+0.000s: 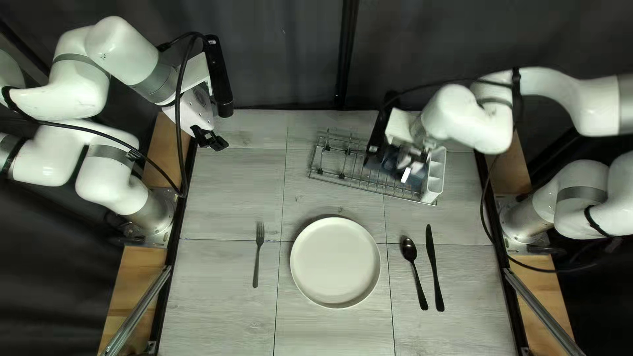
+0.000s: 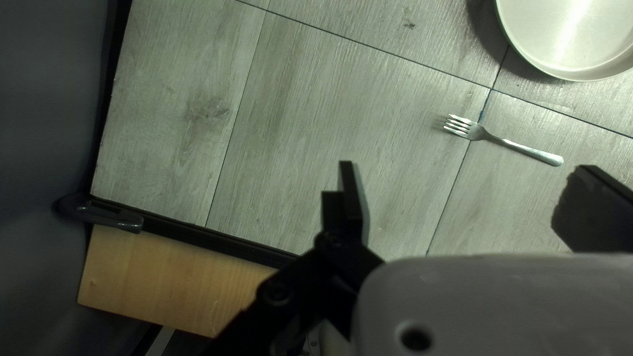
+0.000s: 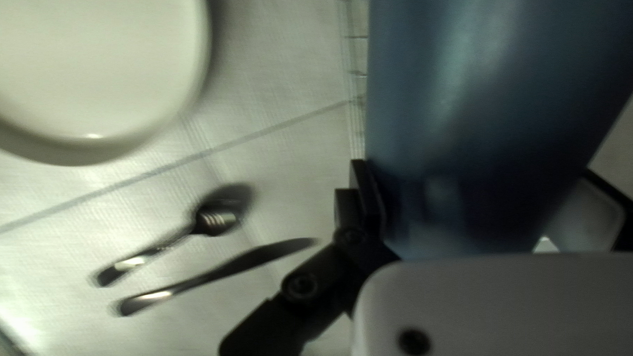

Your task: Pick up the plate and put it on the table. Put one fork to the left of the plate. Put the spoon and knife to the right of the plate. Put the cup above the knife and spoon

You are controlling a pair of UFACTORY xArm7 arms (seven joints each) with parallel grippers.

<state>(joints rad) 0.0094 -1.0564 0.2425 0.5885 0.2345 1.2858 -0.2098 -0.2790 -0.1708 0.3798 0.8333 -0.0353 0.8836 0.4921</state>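
In the top left view my left gripper point(image 1: 212, 141) hangs over the table's far left part; my left gripper point(image 2: 467, 178) is open and holds nothing. My right gripper point(image 1: 403, 161) is over the wire rack, shut on the blue cup point(image 1: 416, 179). In its wrist view the cup point(image 3: 488, 125) fills the space between the fingers of my right gripper point(image 3: 484, 191), partly hiding one. The white plate point(image 1: 335, 262) lies on the table point(image 1: 217, 198). Left of it is the fork point(image 1: 258, 254); right of it lie the spoon point(image 1: 414, 273) and, beyond, the knife point(image 1: 434, 267).
The wire dish rack point(image 1: 339, 177) stands near the far edge, with a white utensil holder point(image 1: 433, 175) at its right end, close beside my right gripper. Dark cables loop along both arms. Metal rails run along the table's sides.
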